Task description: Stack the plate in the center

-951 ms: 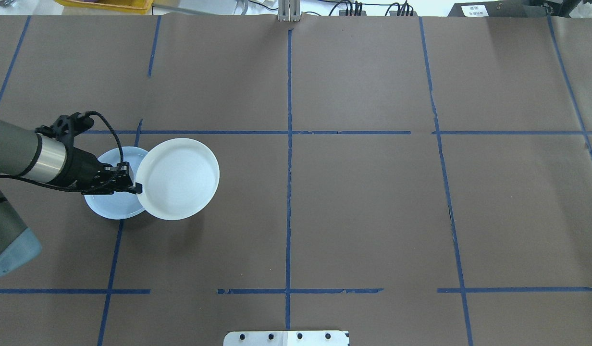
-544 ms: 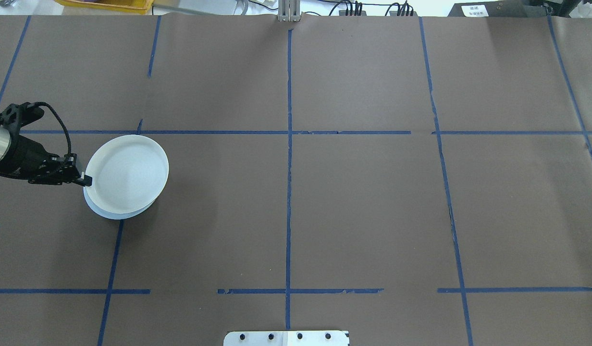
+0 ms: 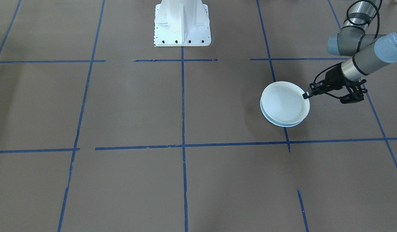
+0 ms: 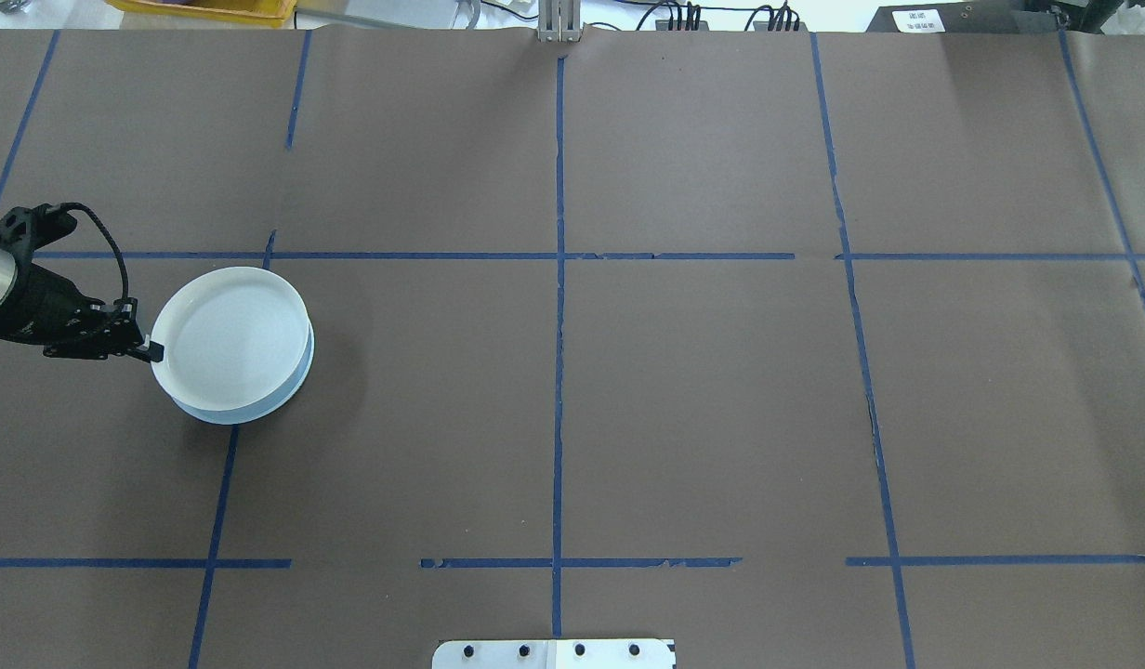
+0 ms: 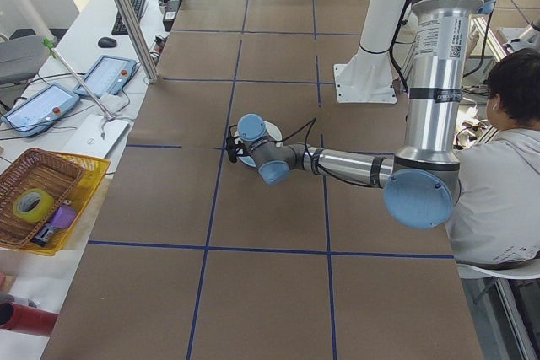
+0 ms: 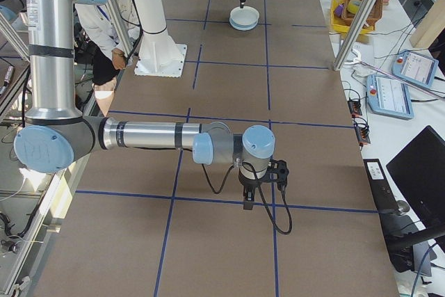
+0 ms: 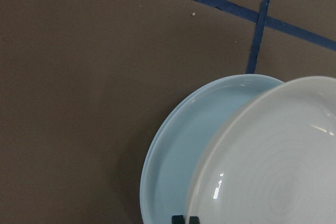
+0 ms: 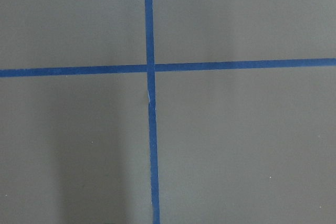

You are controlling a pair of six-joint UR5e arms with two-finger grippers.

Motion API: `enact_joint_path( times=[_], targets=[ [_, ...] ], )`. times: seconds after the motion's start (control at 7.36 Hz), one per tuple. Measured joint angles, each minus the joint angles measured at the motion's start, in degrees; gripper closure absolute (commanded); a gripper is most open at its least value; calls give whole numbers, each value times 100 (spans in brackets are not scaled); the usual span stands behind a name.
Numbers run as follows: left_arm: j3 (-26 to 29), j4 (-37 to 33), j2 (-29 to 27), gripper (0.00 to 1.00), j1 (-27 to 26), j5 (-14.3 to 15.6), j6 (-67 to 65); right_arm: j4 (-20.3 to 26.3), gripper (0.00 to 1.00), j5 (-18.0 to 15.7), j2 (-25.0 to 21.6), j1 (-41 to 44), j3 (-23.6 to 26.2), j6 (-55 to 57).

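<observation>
A white plate [image 4: 229, 339] with faint rings hangs just above a smooth pale blue plate [image 4: 256, 414] lying at the table's left. It covers nearly all of it, so only a crescent of blue shows. My left gripper [image 4: 150, 351] is shut on the white plate's left rim; the wrist view shows its fingertips [image 7: 180, 219] together at that rim, with the blue plate [image 7: 184, 145] beneath. From the front, the white plate [image 3: 284, 101] tilts slightly over the blue one [image 3: 282, 124]. My right gripper [image 6: 249, 203] hovers over bare brown paper far from both plates; I cannot tell its state.
Brown paper marked with blue tape lines [image 4: 559, 279] covers the table. The robot's white base [image 3: 182, 22] stands at the near middle edge. A seated person [image 5: 506, 166] is beside the base. A basket [image 5: 42, 196] and tablets lie off the table's far side.
The left arm has pulled back to the left with the white plate. The plate went from overlapping the blue plate's right side to sitting almost squarely over it.
</observation>
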Motion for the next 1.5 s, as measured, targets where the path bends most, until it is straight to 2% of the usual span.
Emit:
enact_joint_path(
  times=[0.27, 0.41, 0.54, 0.82, 1.09, 1.5],
  targets=[
    [92, 0, -16, 100, 4, -6, 0, 0, 0, -1, 0, 3, 0, -1],
    [103, 0, -18, 23, 4, -7, -1, 0, 0, 0, 0, 2, 0, 0],
    [113, 0, -18, 0, 4, -6, -7, 0, 0, 4, 0, 1, 0, 0],
    [124, 0, -11, 0, 3, -8, -22, 0, 0, 7, 0, 0, 0, -5],
    [88, 7, 21, 0, -99, -149, 66, 0, 0, 6, 0, 0, 0, -1],
    [106, 257, 144, 0, -936, -224, 1396, 0, 0, 1, 0, 0, 0, -2]
  ],
)
